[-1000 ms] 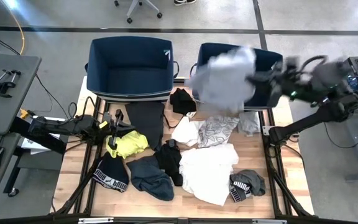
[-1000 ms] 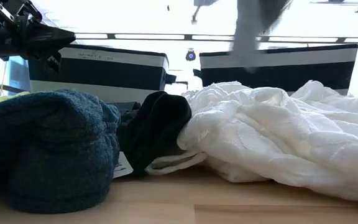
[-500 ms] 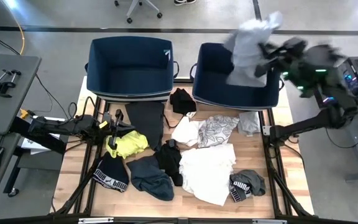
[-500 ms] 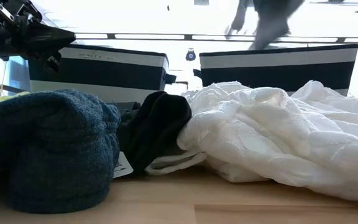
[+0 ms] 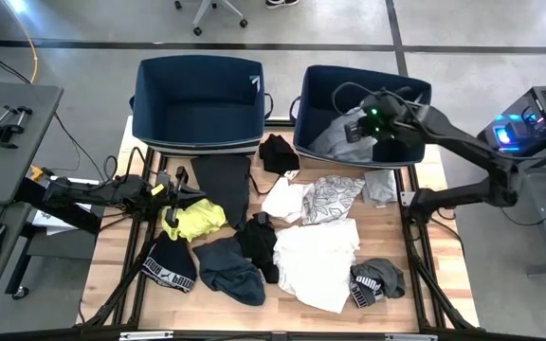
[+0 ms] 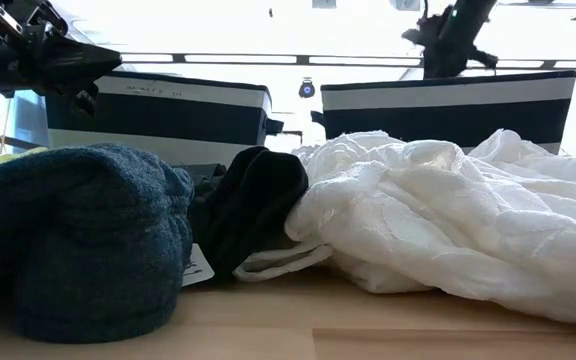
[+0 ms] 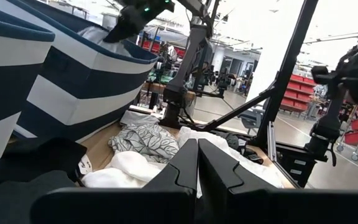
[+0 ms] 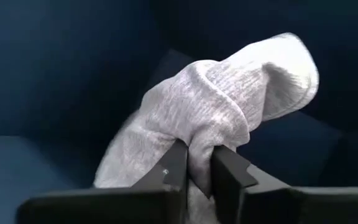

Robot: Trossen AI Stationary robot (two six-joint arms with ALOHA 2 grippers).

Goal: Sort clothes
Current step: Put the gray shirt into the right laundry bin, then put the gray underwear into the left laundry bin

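High view: two navy fabric bins stand side by side at the table's far edge, the left bin (image 5: pixel 197 102) bare inside, the right bin (image 5: pixel 318 93) holding a light grey garment (image 5: pixel 335 140). The right gripper (image 5: pixel 360 131) is inside that bin. On the wooden table (image 5: pixel 436 254) lie eleven more clothes: a neon yellow piece (image 5: pixel 197 220), two black-and-white waistbands (image 5: pixel 168 268) and (image 5: pixel 370 287), a dark blue knit (image 5: pixel 228 268), three black pieces, two white ones, a leaf-patterned one (image 5: pixel 331 198) and a small grey one (image 5: pixel 379 187). The left gripper (image 5: pixel 172 199) hangs over the yellow piece.

Only the right wrist view shows the grip: the fingers (image 8: pixel 234 169) are clamped on the grey garment's fold. The left wrist view shows that arm's fingers (image 7: pixel 185 168) pressed together, holding nothing.

The waistbands read PUMA in the high view; the low view doesn't show them.
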